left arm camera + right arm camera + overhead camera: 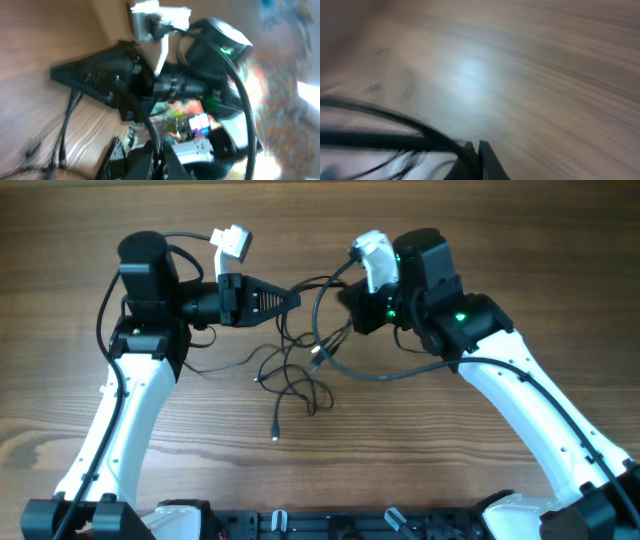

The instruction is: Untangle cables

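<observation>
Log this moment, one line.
left hand: shut on cables | right hand: shut on cables | cables: tangled, trailing onto table

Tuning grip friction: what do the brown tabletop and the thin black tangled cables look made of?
The brown tabletop: wood or wood-look laminate, matte; grain streaks show and the glare stays soft. The thin black tangled cables: probably plastic- or rubber-sheathed wire, smooth; they lie in limp loops.

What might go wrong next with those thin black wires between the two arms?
The cables lie in a crossed bundle, so a pull may tighten the tangle. The right arm's thick cable droops beside them and might snag. The left gripper and right gripper, both shut, sit close and might collide.
</observation>
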### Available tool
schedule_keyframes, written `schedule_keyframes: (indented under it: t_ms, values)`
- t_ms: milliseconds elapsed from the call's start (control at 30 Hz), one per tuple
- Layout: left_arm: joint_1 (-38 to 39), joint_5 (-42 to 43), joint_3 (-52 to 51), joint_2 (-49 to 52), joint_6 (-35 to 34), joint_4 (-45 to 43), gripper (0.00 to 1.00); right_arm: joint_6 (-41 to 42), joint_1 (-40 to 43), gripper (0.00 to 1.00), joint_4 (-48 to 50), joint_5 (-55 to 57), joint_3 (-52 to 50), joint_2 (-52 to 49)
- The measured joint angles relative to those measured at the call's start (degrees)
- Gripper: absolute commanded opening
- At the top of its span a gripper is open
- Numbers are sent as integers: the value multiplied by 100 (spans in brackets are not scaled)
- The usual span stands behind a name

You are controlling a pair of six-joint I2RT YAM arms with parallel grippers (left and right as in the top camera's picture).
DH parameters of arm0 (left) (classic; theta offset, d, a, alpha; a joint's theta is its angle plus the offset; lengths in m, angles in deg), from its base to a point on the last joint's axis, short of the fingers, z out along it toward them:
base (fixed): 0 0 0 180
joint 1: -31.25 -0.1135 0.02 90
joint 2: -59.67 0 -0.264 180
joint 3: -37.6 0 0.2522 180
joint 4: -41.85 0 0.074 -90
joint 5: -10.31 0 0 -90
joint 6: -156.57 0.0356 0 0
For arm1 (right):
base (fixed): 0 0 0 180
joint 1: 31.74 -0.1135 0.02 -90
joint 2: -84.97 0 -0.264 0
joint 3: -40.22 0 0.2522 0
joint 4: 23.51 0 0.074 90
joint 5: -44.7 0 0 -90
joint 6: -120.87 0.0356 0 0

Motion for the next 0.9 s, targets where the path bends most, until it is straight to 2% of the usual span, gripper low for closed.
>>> schedule_keyframes:
  t_ms: [67, 100, 200, 233, 267, 333, 433, 467, 567, 600, 733, 900]
  values:
    - [-15, -326, 20, 9, 872, 1467, 4, 393, 192, 4, -168, 2079, -44, -66]
    - [-28, -575, 50, -15, 1231, 2087, 4, 389, 417, 4, 118, 2894, -98, -142]
    - [-37, -1663, 68, -48, 2063, 3292, 4, -13, 601, 7, 1582, 3941, -186, -170]
    - [-37, -2035, 66, -50, 2304, 3541, 4, -234, 560, 13, 2393, 4068, -168, -166]
    - [-37, -2297, 66, -52, 2441, 3668, 4, -323, 549, 20, 2634, 4061, -173, -157]
    - [-37, -2883, 66, -57, 2647, 3871, 5, -492, 529, 21, 2846, 3648, -173, -70]
    - [-37, -3576, 66, -57, 2765, 3982, 9, -577, 529, 19, 1893, 2363, -114, 15]
    - [-37, -3738, 66, -57, 2782, 3993, 10, -590, 525, 22, 1281, 1937, -98, 20]
    - [-37, -4072, 66, -59, 2806, 4000, 15, -638, 516, 44, -17, 1322, -144, 13]
    - [-37, -4142, 66, -59, 2817, 3978, 15, -557, 516, 45, -334, 1198, -144, -4]
    - [-37, -4433, 66, -59, 2848, 4024, 19, -138, 516, 45, -577, 313, -144, -306]
    - [-37, -4496, 66, -59, 2868, 4094, 20, 505, 516, 45, -442, -732, -144, -1486]
